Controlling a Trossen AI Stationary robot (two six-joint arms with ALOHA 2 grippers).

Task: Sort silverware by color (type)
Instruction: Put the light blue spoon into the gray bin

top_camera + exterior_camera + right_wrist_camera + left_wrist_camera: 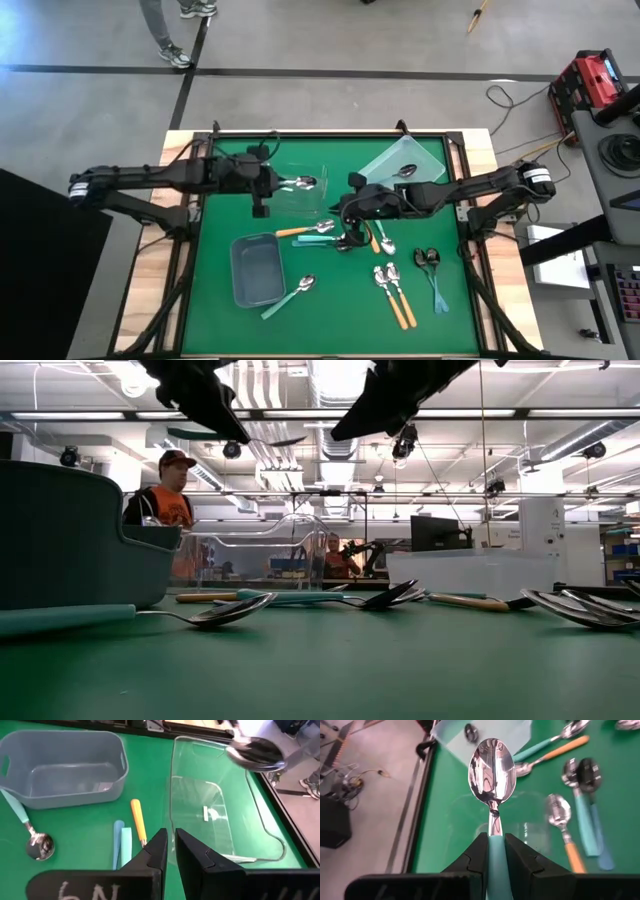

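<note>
Left gripper [495,851], clenched on the handle of a teal spoon [491,772], holds it above the clear bin [300,190] at the table's far left-centre; the bowl points out past the fingers, presumably so the spoon can drop lengthwise into the bin. Right gripper [170,851], fingers closed on nothing, hangs over the loose spoons at centre, just right of the clear bin and seemingly placed for the next pick. An orange spoon [305,229] and a second teal spoon [318,239] lie beneath it. A lone spoon [406,170] rests in the angled translucent bin [425,155] at far right. The grey bin [256,268], near left, looks empty; another teal spoon [290,295] lies just beside it. Further orange, teal and blue spoons lie unsorted at near right.
</note>
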